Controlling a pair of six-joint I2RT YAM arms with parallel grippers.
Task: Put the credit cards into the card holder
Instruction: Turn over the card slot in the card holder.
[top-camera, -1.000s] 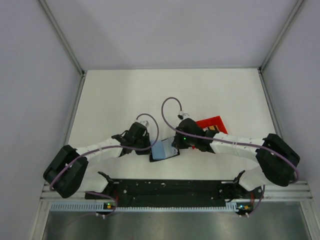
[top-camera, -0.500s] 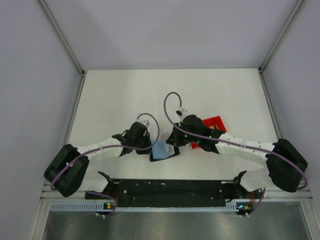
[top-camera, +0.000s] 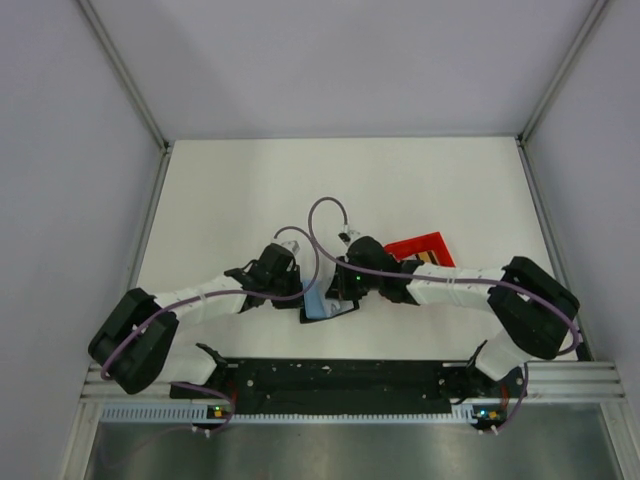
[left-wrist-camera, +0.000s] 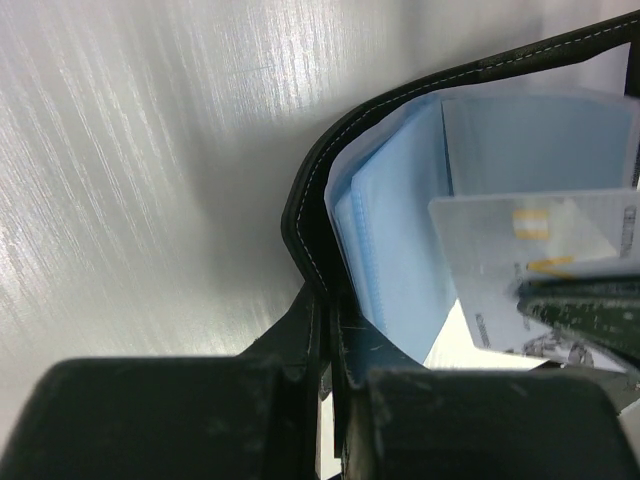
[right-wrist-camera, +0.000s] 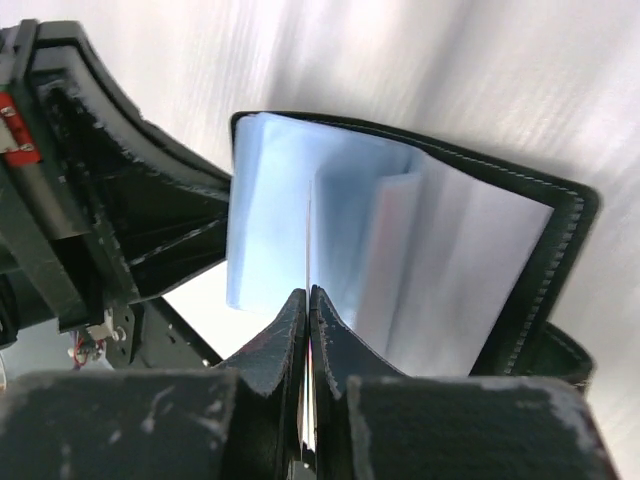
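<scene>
The card holder (top-camera: 322, 303) lies open near the front middle, its black cover (left-wrist-camera: 308, 205) around pale blue inner leaves (left-wrist-camera: 395, 240). My left gripper (left-wrist-camera: 328, 300) is shut on the cover's edge; in the top view it (top-camera: 290, 283) is at the holder's left. My right gripper (right-wrist-camera: 309, 295) is shut on a pale credit card (left-wrist-camera: 500, 255), seen edge-on (right-wrist-camera: 307, 225) between the blue leaves (right-wrist-camera: 265, 210). In the top view the right gripper (top-camera: 340, 288) sits over the holder's right side.
A red shallow tray (top-camera: 418, 244) lies just right of the right wrist, with a bit of tan and dark card (top-camera: 428, 259) showing at its near side. The black rail (top-camera: 340, 378) with both arm bases runs along the table's front edge.
My right gripper has moved left with the card, from beside the holder to over it, and its elbow has drawn in. The left gripper has kept still on the cover.
</scene>
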